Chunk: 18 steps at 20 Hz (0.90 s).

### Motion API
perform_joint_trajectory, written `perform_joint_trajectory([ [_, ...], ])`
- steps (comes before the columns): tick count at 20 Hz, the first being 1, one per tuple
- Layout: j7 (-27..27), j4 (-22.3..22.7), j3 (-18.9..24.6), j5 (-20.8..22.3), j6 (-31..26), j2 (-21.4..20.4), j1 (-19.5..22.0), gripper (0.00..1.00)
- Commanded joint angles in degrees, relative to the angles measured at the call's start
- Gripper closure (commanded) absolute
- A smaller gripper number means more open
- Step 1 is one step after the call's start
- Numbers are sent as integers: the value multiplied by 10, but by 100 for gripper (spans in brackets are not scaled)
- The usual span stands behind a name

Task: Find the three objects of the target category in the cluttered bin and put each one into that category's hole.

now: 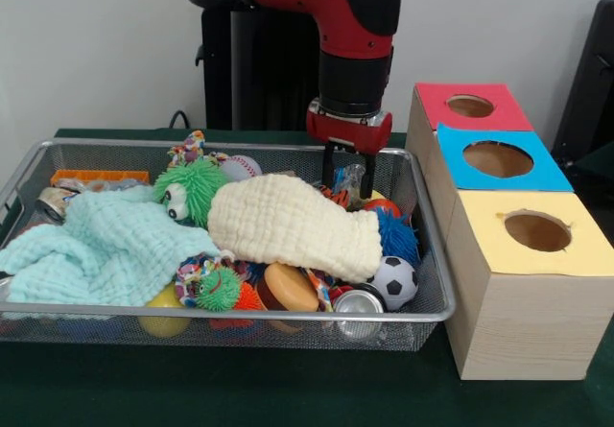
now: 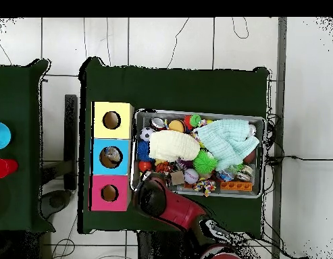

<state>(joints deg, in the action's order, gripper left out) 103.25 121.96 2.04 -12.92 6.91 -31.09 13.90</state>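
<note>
Gripper (image 1: 347,179) apparently astride bottle (image 1: 351,181)

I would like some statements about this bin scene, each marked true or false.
1. The tool hangs over the far right corner of the wire bin, seen from the front. True.
2. The blue hole lies between the red hole and the yellow hole. True.
3. The cream cloth hangs over the wooden box. False: it lies on the toys inside the bin.
4. A small soccer ball sits at the bin's near right corner. True.
5. The mint cloth covers the soccer ball. False: it lies at the bin's left end, away from the ball.
</note>
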Motion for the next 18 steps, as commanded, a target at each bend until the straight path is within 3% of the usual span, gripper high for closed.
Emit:
perform_joint_trajectory([
  [1,102,20,58,-21,-119,45,-2,0],
  [10,139,22,22,-80,-170,-19,-42,0],
  [13,135,17,14,-86,-175,-22,-44,0],
  [18,132,31,37,-81,-147,-17,-29,0],
])
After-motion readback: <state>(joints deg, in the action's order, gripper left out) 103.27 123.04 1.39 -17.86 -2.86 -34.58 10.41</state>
